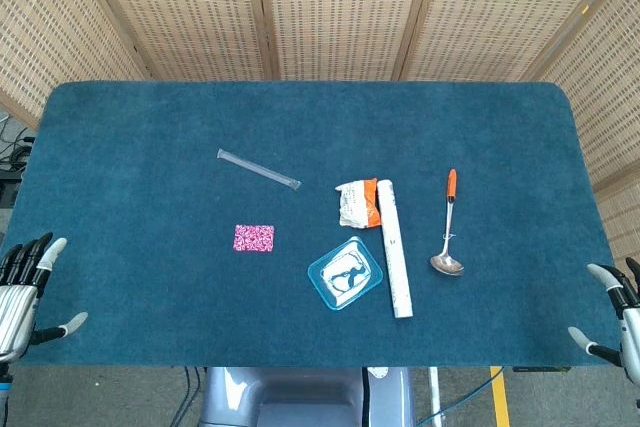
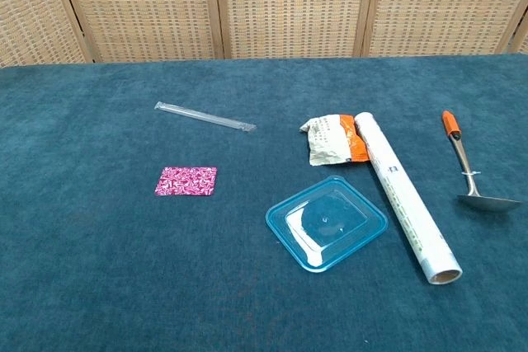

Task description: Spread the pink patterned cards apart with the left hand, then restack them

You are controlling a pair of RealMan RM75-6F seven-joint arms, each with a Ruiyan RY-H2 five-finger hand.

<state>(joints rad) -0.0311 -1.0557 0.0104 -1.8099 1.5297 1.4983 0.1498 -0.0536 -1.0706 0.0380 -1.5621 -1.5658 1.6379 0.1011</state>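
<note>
Cards (image 1: 254,238): one neat pink patterned stack, flat on the cloth, left of centre, nothing touching it
Left hand (image 1: 27,292): at the near left edge of the table, well apart from the cards, fingers spread and released, holding nothing; seen in head view only
Right hand (image 1: 614,317): at the near right edge, fingers apart, holding nothing; partly cut off by the frame
Straw (image 1: 259,168): clear wrapped straw lying aslant, far of the cards
Lid (image 1: 346,273): blue-rimmed clear square lid, right of the cards, near side
Roll (image 1: 394,247): white roll lying near-to-far, just right of the lid
Packet (image 1: 357,202): crumpled white and orange packet against the far end of the roll
Spoon (image 1: 449,229): orange handle pointing far, bowl near, right of the roll
Table (image 1: 150,127): covered in dark teal cloth
</note>
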